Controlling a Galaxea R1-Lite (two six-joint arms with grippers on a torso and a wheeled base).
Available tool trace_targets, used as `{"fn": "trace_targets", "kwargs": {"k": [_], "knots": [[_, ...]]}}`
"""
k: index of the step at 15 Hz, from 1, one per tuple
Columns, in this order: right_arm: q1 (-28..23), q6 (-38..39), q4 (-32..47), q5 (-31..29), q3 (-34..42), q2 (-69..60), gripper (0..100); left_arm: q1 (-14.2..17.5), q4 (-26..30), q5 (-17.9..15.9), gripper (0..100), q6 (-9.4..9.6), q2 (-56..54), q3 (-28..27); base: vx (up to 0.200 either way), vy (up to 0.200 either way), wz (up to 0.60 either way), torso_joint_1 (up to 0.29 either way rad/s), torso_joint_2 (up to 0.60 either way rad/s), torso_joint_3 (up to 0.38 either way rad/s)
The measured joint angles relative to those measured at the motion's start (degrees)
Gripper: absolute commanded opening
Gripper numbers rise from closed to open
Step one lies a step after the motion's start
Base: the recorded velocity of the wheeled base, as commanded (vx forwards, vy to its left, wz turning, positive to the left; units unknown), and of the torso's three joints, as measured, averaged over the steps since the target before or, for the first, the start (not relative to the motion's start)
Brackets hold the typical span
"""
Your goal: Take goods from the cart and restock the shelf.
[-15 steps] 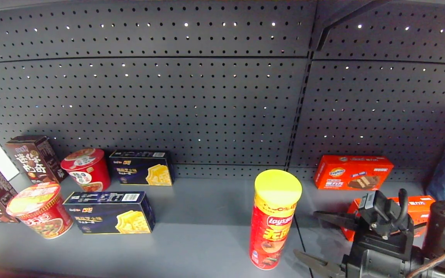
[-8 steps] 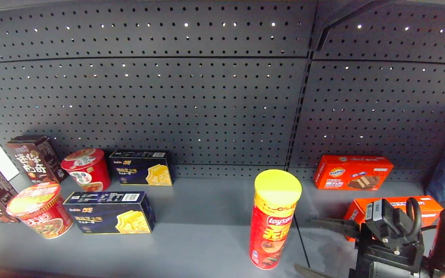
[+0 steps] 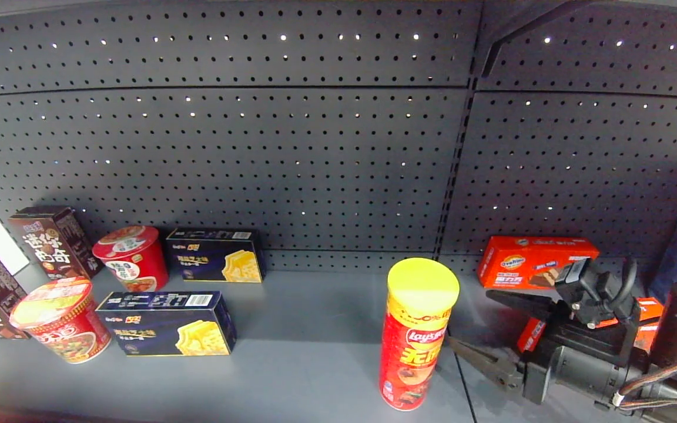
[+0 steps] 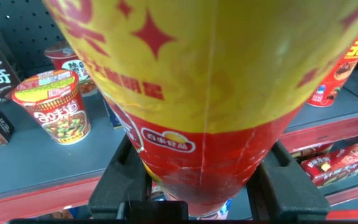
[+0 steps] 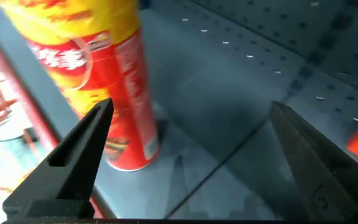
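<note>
Right tool (fingers spread) beside chips can; left tool around second can

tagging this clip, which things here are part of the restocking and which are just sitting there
In the job: held chip can in left gripper; standing chip can beside open right gripper; shelf.
Just there: noodle cups; blue boxes; brown boxes; orange boxes.

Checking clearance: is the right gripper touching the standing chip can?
Cannot tell. Head view: the right gripper has one fingertip ending right beside the chip can; gap unclear.
</note>
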Motion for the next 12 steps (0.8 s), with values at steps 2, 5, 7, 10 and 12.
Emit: {"fn": "trace_targets", "kwargs": {"k": [2, 5, 7, 10, 12], "knots": [[-0.1, 0.0, 4.6, -2.9, -0.2, -2.0, 100, 0.0, 0.0, 0.0, 0, -0.49, -0.2, 0.6, 0.000, 0.000, 0.00, 0.000, 0.00, 0.000], [0.3, -0.3, 6.2, -6.2, -0.4, -3.4, 100, 0.0, 0.0, 0.0, 0, -0.54, -1.1, 2.0, 0.000, 0.000, 0.00, 0.000, 0.00, 0.000], [0.3, -0.7, 6.2, -6.5, -0.3, -3.3, 100, -0.1, 0.0, -0.1, 0, -0.61, -1.4, 2.1, 0.000, 0.000, 0.00, 0.000, 0.00, 0.000], [0.1, -0.9, 6.2, -6.5, -0.6, -0.8, 100, -0.2, -0.1, -0.1, 0, -0.61, -1.6, 1.9, 0.000, 0.000, 0.00, 0.000, 0.00, 0.000], [0.0, -0.9, 6.2, -6.6, -1.2, 1.4, 100, -0.2, 0.0, -0.1, 0, -0.67, -1.6, 1.8, 0.000, 0.000, 0.00, 0.000, 0.00, 0.000]]}}
